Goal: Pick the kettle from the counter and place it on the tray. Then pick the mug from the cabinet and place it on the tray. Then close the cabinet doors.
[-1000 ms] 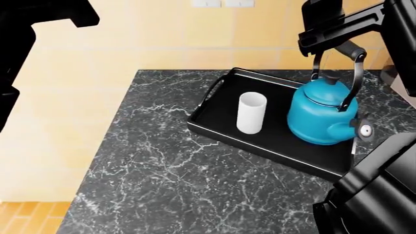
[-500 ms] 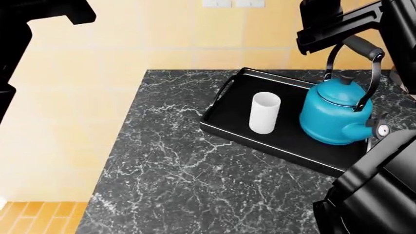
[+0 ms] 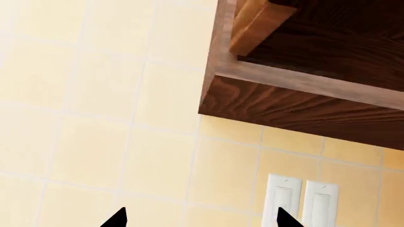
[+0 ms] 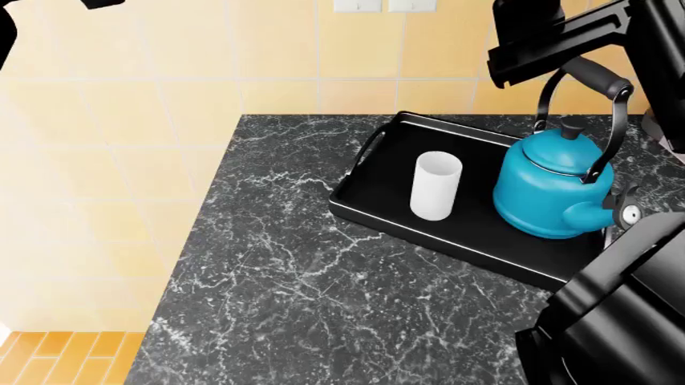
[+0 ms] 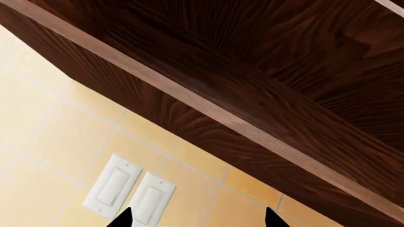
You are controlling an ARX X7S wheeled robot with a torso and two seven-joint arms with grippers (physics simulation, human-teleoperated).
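The blue rounded kettle [image 4: 548, 192] and white cylindrical mug [image 4: 435, 186] stand on the black rimmed tray [image 4: 364, 178]. Both claws are spread and empty below the brown wooden cabinet [image 3: 303, 80], judged ready for door closing.

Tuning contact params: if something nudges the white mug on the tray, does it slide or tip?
The mug stands upright and looks taller than wide, so a high push would probably tip it; a low one likely slides it. Its sides look smooth and plain, so possibly slippery. The tray has a raised rim that should stop a slide, and the kettle stands close beside it.

Tray's [image 4: 364, 172] near corner, perhaps handle too, behind right arm [image 4: 615, 321].
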